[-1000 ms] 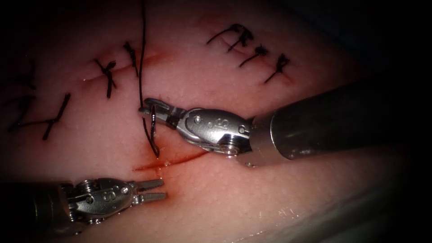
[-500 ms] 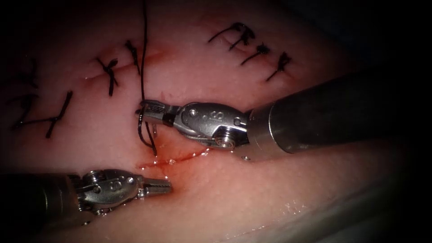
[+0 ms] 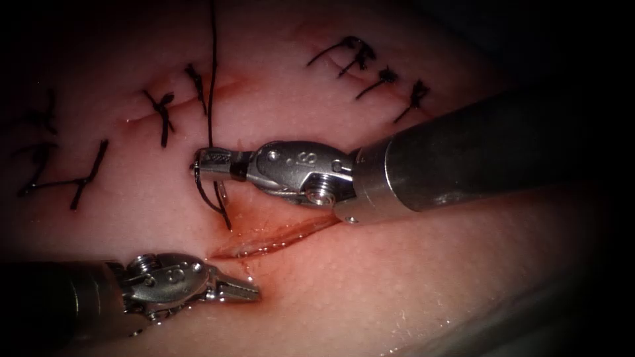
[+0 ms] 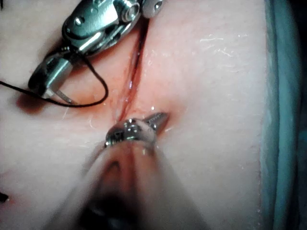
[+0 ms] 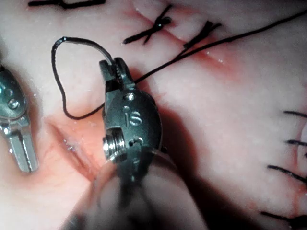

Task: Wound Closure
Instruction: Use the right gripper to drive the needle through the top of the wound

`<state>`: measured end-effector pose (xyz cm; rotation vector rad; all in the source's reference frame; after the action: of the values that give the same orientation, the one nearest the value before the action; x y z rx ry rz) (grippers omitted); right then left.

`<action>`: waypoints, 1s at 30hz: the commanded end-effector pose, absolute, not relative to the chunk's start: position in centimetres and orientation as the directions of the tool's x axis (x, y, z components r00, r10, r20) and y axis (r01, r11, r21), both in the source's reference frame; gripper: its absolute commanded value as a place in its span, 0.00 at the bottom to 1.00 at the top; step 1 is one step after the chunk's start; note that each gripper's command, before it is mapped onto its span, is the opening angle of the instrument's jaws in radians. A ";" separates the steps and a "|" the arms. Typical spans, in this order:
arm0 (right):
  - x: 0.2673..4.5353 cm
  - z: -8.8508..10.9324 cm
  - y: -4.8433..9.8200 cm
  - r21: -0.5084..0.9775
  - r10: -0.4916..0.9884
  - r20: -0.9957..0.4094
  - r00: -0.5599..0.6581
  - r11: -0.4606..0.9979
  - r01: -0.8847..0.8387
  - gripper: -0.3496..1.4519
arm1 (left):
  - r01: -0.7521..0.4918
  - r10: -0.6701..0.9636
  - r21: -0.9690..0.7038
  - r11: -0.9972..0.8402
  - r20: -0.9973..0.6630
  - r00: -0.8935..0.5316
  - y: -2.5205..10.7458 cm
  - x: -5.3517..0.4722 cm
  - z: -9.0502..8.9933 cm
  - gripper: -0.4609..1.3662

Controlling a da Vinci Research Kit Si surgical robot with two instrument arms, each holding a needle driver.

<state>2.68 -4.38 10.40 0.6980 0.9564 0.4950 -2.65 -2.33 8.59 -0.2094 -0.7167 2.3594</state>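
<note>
Old stitches: dark knotted stitches [image 3: 162,114] cross closed cuts in the upper left of the endoscope frame, and more sit in the upper right.
Left tool: the left arm's tool [image 3: 239,289] lies in the lower left of the frame, its tip just below the left end of the cut. Its jaws are pressed together and hold nothing that I can see.
Thread: the dark thread [image 3: 211,79] runs down from the top edge to the right tool's tip, then curls in a loop just left of and below that tip, down to the tissue at the upper edge of the cut.
Needle: it is held in the right tool's jaws; a thin curved glint shows beneath the right tool's tip.
Cut: the open cut [image 3: 278,239] lies slanted at the frame's middle, wet with red fluid [image 3: 261,215].
Right tool: the right arm's tool [image 3: 205,164] reaches in from the right, above the cut, jaws pinching the curved needle.
Tissue: pale tissue [image 3: 410,264] surrounds it all.
</note>
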 end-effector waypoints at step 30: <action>2.85 10.4 -4.1 0.947 0.893 -0.072 0.445 0.201 -0.249 0.00 | -0.556 0.640 -0.498 -0.666 0.002 -0.768 -2.3 -2.74 8.9 0.26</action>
<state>2.83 -4.18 10.41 1.0989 0.7272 0.9282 -2.59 -2.24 8.66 -0.2290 -0.6401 2.3764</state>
